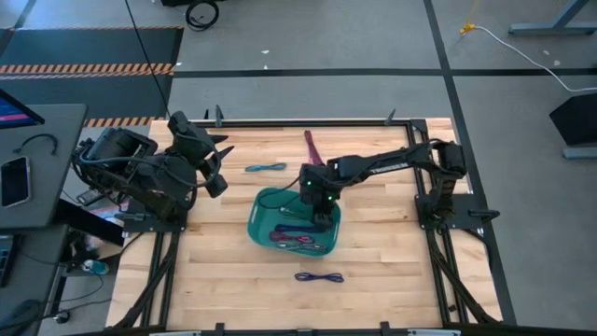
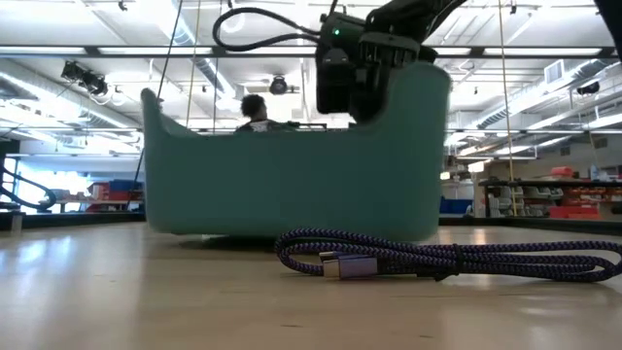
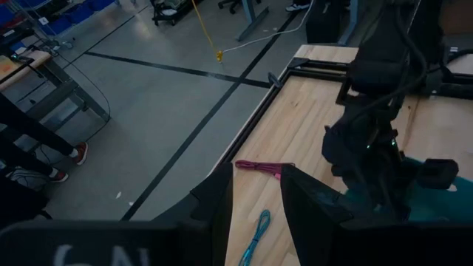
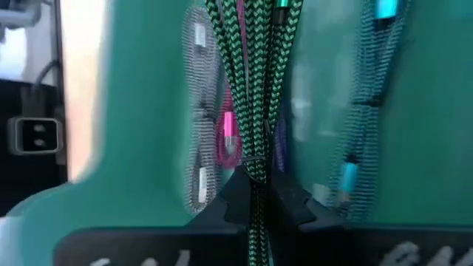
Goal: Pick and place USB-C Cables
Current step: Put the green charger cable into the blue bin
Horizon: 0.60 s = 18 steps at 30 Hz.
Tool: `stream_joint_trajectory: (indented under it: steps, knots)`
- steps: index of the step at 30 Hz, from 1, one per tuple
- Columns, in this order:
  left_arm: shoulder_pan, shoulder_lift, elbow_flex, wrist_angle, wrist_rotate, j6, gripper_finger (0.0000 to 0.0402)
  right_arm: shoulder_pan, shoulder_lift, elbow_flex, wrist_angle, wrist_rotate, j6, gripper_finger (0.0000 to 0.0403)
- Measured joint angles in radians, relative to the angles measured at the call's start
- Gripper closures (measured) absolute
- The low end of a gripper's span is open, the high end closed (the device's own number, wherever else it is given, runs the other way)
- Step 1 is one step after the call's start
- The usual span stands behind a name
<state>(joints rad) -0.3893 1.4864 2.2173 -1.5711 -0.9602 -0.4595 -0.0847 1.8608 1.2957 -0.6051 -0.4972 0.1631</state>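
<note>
A teal bin (image 1: 270, 207) sits mid-table. My right gripper (image 1: 322, 213) reaches down into it from above and is shut on a green-and-black braided cable (image 4: 251, 81). Inside the bin lie a grey cable (image 4: 196, 111), a pink-plugged one (image 4: 228, 142) and a teal one (image 4: 367, 111). Three cables rest flat on the wood outside the bin: a teal cable (image 1: 266, 167), a maroon cable (image 1: 312, 145) and a purple cable (image 1: 319, 277). The low view shows the purple cable (image 2: 437, 258) in front of the bin (image 2: 243, 185). My left gripper (image 3: 255, 203) is open and waits at the table's left. My right gripper pinches the green cable's bundled strands (image 4: 256, 159) between its two fingers (image 4: 222, 203), coming from above and pointing down into the bin. The strands run straight away from the fingers toward the bin's floor, over the other cables. Whether the lower end rests there, I cannot tell.
The bin's walls (image 2: 418, 146) rise around my right gripper (image 2: 355, 68). The table's black frame rail (image 1: 308, 122) runs along the far edge. Bare wood (image 1: 224, 271) lies near-left of the bin. A person (image 2: 255, 112) shows in the room behind.
</note>
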Motion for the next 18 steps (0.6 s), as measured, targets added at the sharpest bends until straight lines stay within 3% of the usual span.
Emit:
stream_joint_trajectory:
  steps: [18]
  knots:
    - [0.000,0.000,0.000,0.000,0.000,0.000,0.0280,0.008,0.005,0.019,-0.002,0.038,-0.032,0.0380]
